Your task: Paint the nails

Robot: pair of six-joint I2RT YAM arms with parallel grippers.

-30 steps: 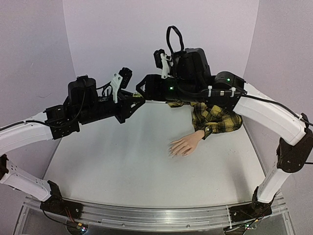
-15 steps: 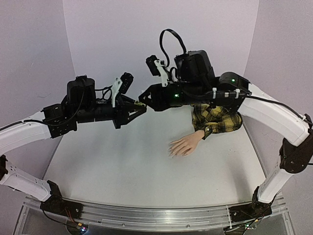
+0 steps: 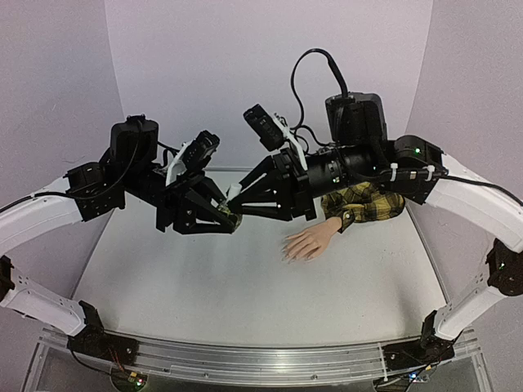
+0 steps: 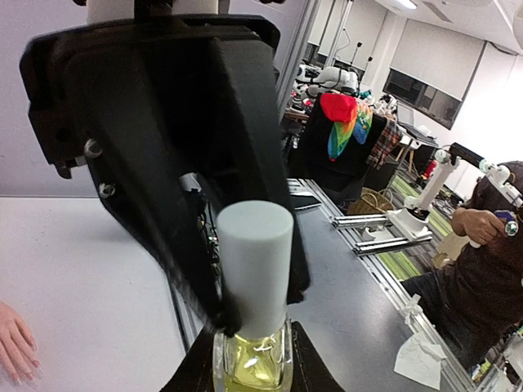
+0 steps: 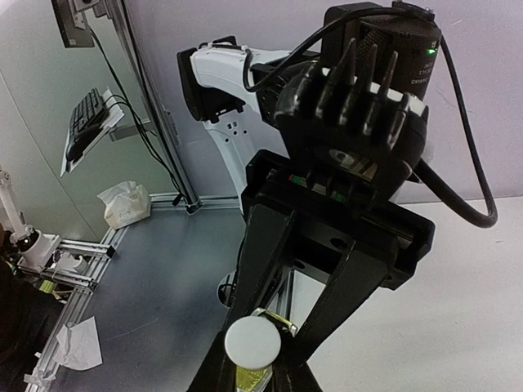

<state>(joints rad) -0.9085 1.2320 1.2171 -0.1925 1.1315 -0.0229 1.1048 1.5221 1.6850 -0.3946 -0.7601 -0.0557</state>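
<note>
A small yellowish bottle (image 4: 252, 363) with a white cap (image 4: 255, 265) hangs above the table's middle. My left gripper (image 3: 230, 220) is shut on its glass body. My right gripper (image 3: 233, 202) meets it from the right, its black fingers (image 4: 206, 314) closed on either side of the cap (image 5: 253, 341). The skin-coloured mannequin hand (image 3: 310, 242) lies palm down on the table to the right of both grippers. Its nails (image 3: 288, 254) point left and are too small to make out. In the left wrist view its fingertips (image 4: 11, 349) show at the left edge.
The yellow-and-black plaid sleeve (image 3: 365, 201) lies at the back right, under the right arm. The white table (image 3: 204, 286) stretches in front of the hand. The two arms cross the middle of the space above the table.
Both grippers have shifted and tilted in mid-air with the bottle between them. The right gripper has closed on the cap. The mannequin hand has not moved.
</note>
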